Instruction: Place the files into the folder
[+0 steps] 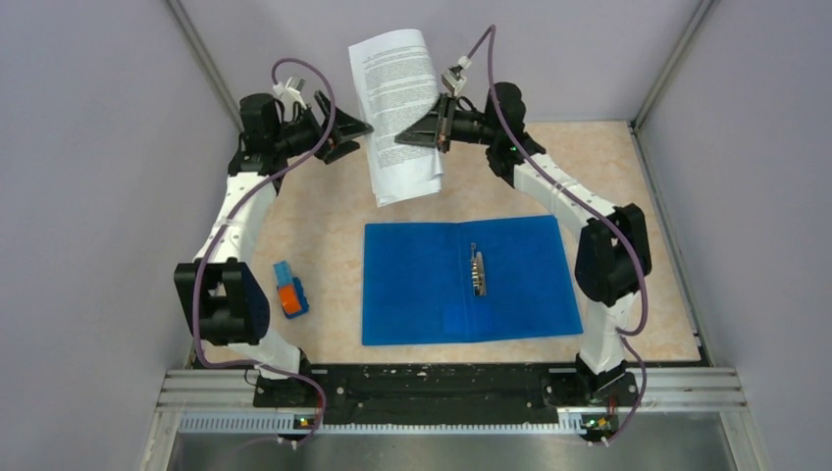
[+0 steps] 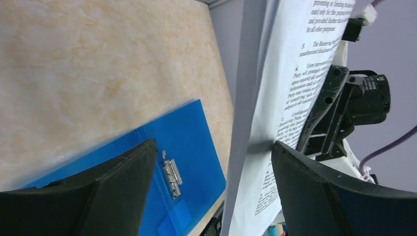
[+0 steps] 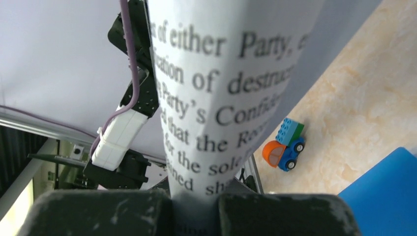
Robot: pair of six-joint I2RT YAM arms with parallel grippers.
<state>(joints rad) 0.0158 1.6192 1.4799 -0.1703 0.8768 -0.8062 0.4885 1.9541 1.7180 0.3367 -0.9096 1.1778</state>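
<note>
The right gripper (image 1: 437, 128) pinches the files (image 1: 397, 103) and holds them in the air beyond the open, flat folder (image 1: 422, 285). The left gripper (image 1: 355, 137) is wide open around their edge, apparently not touching

Two white and black robot arms with purple cables.
The left arm (image 1: 234, 211) and the right arm (image 1: 559, 191) have smooth white tubes joined by chunky black blocks. A thin purple cable (image 3: 131, 59) runs along each one to a small white plug (image 3: 118, 137). The black left gripper (image 1: 363, 138) and black right gripper (image 1: 402, 139) have wide flat fingers (image 3: 98, 211), and the right one's look scratched. A tiny green light (image 2: 377, 78) glows on the right arm.
</note>
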